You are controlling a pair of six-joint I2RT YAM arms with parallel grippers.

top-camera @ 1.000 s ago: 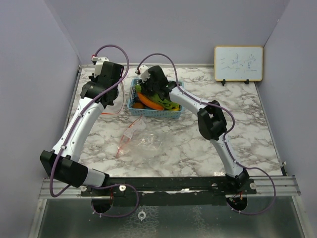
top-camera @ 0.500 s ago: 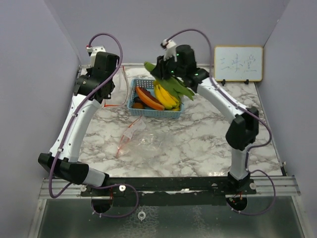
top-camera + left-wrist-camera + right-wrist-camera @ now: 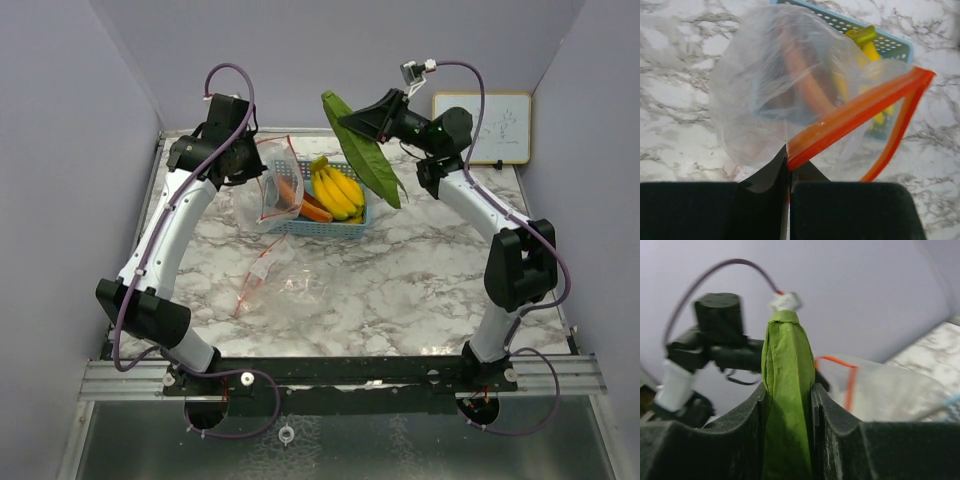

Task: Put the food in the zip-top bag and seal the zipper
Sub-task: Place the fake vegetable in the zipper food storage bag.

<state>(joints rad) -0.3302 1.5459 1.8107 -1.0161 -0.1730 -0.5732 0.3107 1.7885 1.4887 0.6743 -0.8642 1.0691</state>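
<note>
Nearest the arm bases, a second bag (image 3: 278, 282), clear with a red strip, lies flat on the marble table (image 3: 400, 290). Beyond it, the left gripper (image 3: 256, 168) is clenched on the zip-top bag (image 3: 272, 190), holding it up at the left end of the blue basket (image 3: 330, 228).

The top view shows the clear bag and its open mouth there. The left wrist view shows the grasp itself: two black fingers (image 3: 715, 210) pressed together on the orange zipper strip. The bag's mouth gapes to the right, and orange and yellow shapes in the basket show through the film.

In the basket lie the yellow bananas (image 3: 337, 190) and the orange carrot (image 3: 316, 213). Farther right, the right gripper (image 3: 352, 122) grasps the long green leafy vegetable (image 3: 372, 165) near its upper end, so it hangs in the air. The right wrist view shows the leaf pinched between the jaws, with the left arm and the bag blurred behind.

A second ago the right gripper was down in the basket. Half a second ago the leaf hung just above the bananas; now it is higher and farther right. The left gripper has come in from the far left with the bag raised. The second bag has not moved.

A whiteboard (image 3: 482, 128) stands at the far right. From above, the held bag covers the basket's left end, and the leaf's lower end crosses its right edge.
</note>
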